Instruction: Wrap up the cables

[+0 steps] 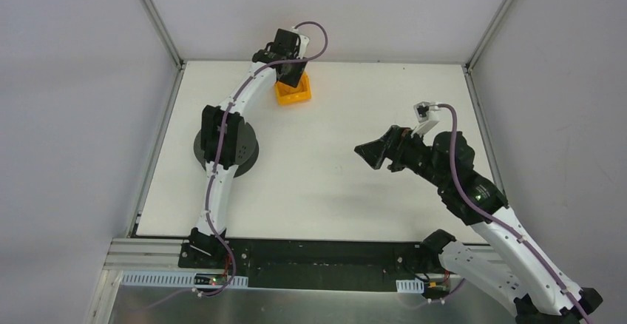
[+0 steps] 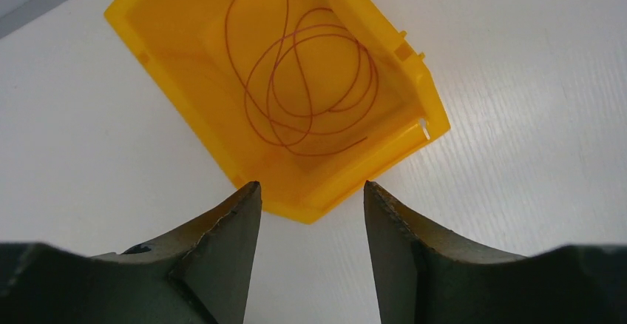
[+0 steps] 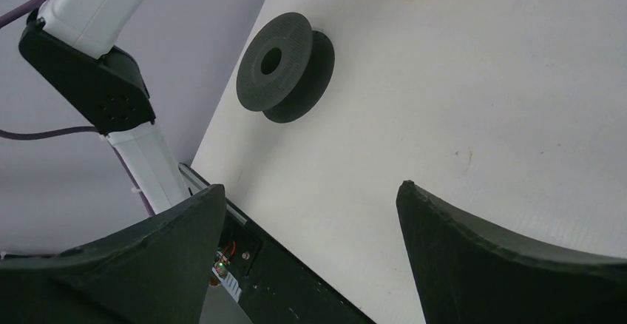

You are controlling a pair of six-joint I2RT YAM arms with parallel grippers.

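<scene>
The white table [image 1: 333, 183] sits between pale grey walls [image 1: 66, 117], with metal framing at its far corners. A black spool [image 3: 285, 65] sits by the left edge. Near the far edge, a yellow bin [image 2: 429, 102] holds the cable [image 2: 307, 87], hair-thin and reddish-brown, lying in loose overlapping loops on the bin's floor. The left gripper [image 2: 311, 185] hangs above the bin, jaws apart and empty. The right gripper [image 3: 311, 186], over the table's right half, gapes wide and holds nothing.

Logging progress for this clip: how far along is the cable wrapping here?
Nothing looks done: the cables lie in loose loops inside the yellow bin, and the black spool sits bare on the table. In hand: the left hand hovers open over the bin, holding nothing; the right hand is open and empty too. Left: pick up the cables and wind them.
</scene>
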